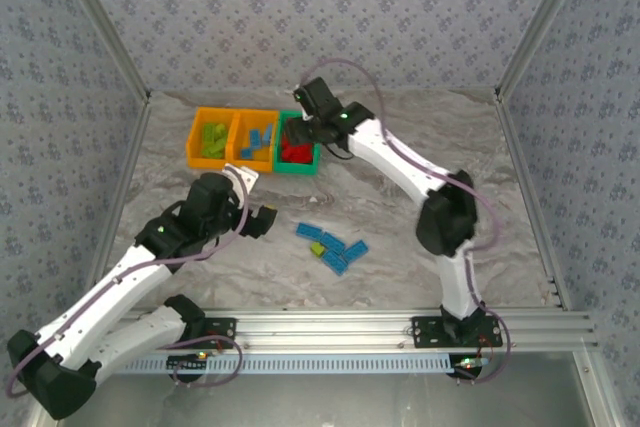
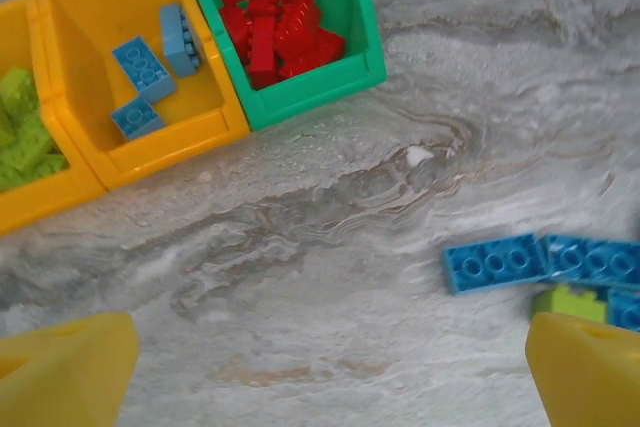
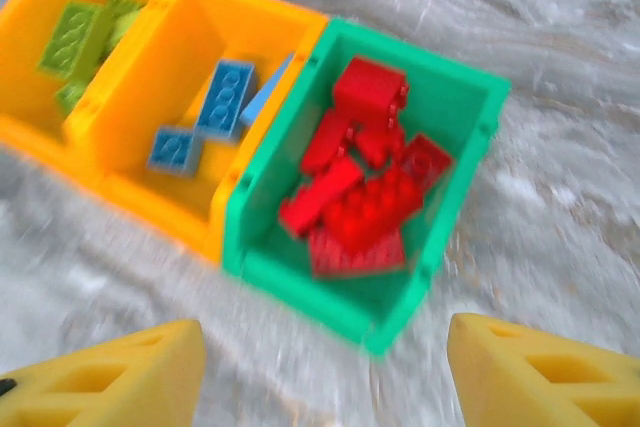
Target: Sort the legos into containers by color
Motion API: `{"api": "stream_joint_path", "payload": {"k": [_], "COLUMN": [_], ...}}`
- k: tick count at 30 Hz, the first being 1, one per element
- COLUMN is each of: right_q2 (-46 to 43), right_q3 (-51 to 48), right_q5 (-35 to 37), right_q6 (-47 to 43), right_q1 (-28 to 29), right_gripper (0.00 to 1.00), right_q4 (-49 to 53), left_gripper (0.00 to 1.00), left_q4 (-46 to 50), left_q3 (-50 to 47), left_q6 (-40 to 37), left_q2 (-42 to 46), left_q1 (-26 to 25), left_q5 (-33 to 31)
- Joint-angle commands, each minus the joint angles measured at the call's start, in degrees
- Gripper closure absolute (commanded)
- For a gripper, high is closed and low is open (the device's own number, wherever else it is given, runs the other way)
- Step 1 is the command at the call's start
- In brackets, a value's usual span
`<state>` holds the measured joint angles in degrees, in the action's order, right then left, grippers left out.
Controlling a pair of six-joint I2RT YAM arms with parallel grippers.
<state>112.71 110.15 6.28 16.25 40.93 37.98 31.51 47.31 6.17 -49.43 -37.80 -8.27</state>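
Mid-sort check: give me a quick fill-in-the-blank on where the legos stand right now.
The green bin holds only ___ legos. The middle orange bin holds only ___ ones. Among the loose blue bricks on the table lies one brick coloured ___.
Missing words: red; blue; green.

Three joined bins (image 1: 237,139) sat in a row at the back of the surface (image 1: 385,287); loose bricks (image 1: 335,245) lay nearer, rightward.
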Motion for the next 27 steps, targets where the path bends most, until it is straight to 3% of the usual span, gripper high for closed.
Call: {"api": "stream_joint_path", "payload": {"k": [1, 6, 8, 13, 19, 27], "right_q2": [-15.14, -32.55, -38.82, -49.59, -50.42, -50.13], "right_q3": [-10.53, -26.39, -32.64, -45.50, -47.50, -47.48], "right_q5": [-3.19, -1.46, -0.02, 3.18, 7.85, 6.97], "right_q6": [-2.50, 0.71, 4.29, 12.14, 15.12, 14.87], "right_q1": [1.19, 2.58, 3.06, 3.84, 2.85, 2.93], "right_gripper": [0.26, 0.19, 0.18, 0.14, 0.12, 0.11], "right_q4": [0.44, 2.48, 2.92, 1.94, 7.58, 5.91], "left_gripper": [0.01, 0.08, 0.09, 0.17, 0.15, 0.15], "left_q4": [1.89, -3.96, -7.61, -6.18, -6.86, -5.01], "left_q3": [1.25, -3.57, -5.25, -2.34, 6.68, 13.22], "left_q6": [17.37, 46.57, 54.63, 70.41, 72.15, 73.17], "left_q2": [-1.22, -4.28, -6.84, -16.62, -34.31, -45.57], "left_q1": [0.26, -0.19, -2.01, -9.29, -11.86, -11.97], "left_q5": [2.63, 6.01, 7.55, 1.87, 10.62, 9.08]}}
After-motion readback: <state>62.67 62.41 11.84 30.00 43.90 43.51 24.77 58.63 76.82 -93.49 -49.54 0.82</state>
